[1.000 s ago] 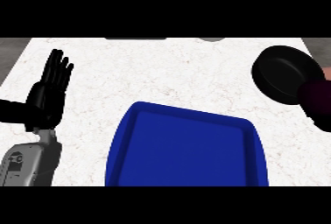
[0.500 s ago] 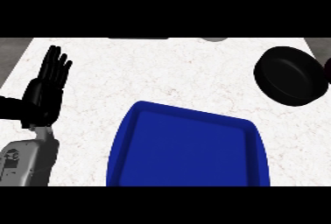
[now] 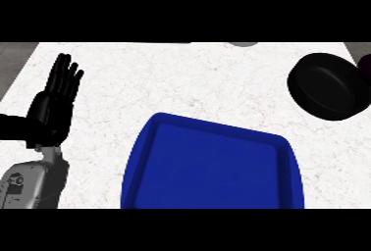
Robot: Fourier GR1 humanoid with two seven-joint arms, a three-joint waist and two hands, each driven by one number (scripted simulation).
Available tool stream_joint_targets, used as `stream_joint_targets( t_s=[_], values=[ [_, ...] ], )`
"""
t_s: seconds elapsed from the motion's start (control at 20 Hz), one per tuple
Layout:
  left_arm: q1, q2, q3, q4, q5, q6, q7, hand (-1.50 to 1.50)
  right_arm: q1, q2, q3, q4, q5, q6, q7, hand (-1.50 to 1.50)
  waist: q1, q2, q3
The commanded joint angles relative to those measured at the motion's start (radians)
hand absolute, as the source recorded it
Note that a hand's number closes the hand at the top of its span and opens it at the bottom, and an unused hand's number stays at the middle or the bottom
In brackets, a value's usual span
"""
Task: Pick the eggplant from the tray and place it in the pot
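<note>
- Left hand (image 3: pixel 51 105): at the view's left edge, above its grey forearm (image 3: pixel 33 184); fingers (image 3: pixel 64 78) straight, close together, pointing up the counter; released, holds nothing, touches nothing visible
- Left hand stands well apart from the tray and the pot
- Right hand: not identifiable in the head view; state cannot be told
- Eggplant (image 3: pixel 364 63): only a dark purple sliver shows at the right edge, just beside the pot's upper right rim; most of it is cut off by the frame, so shape and support cannot be judged; whether it touches the pot cannot be told
- Pot (image 3: pixel 330 86): black, round, at upper right on the counter; rim appears tilted toward the view, interior dark, no contents discernible inside
- Tray (image 3: pixel 210 166): blue, rectangular with rounded corners and raised rim, lower centre, turned slightly askew; its lower part is cut by the view's lower edge; the visible floor is bare blue
- Counter (image 3: pixel 181 78): white, marbled; tray and pot well apart on it
- Small grey shape (image 3: pixel 243 44) at the counter's far edge, too little visible to identify
</note>
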Motion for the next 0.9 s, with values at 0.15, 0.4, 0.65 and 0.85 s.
stream_joint_targets(
  t_s=[0.15,0.4,0.65,0.85],
  values=[
    [-0.027,0.005,0.000,0.022,0.006,-0.014,0.017,0.00,-0.115,-0.044,0.028,0.302,0.049,0.053,0.005,1.50,0.014,0.008,0.001],
    [-0.026,-0.003,-0.006,0.044,-0.001,-0.024,-0.025,0.00,-0.162,-0.046,0.031,0.424,0.032,0.170,-0.046,-1.50,0.017,0.010,0.001],
    [-0.016,-0.022,-0.013,0.029,-0.018,0.003,-0.027,0.00,-0.158,-0.037,0.003,0.472,0.000,0.120,-0.216,-1.50,0.018,0.011,0.002],
    [-0.030,-0.020,-0.015,0.011,-0.016,0.007,0.004,0.00,-0.211,-0.028,-0.093,0.487,-0.115,0.205,-0.233,-1.50,0.013,0.006,0.002]
  ],
)
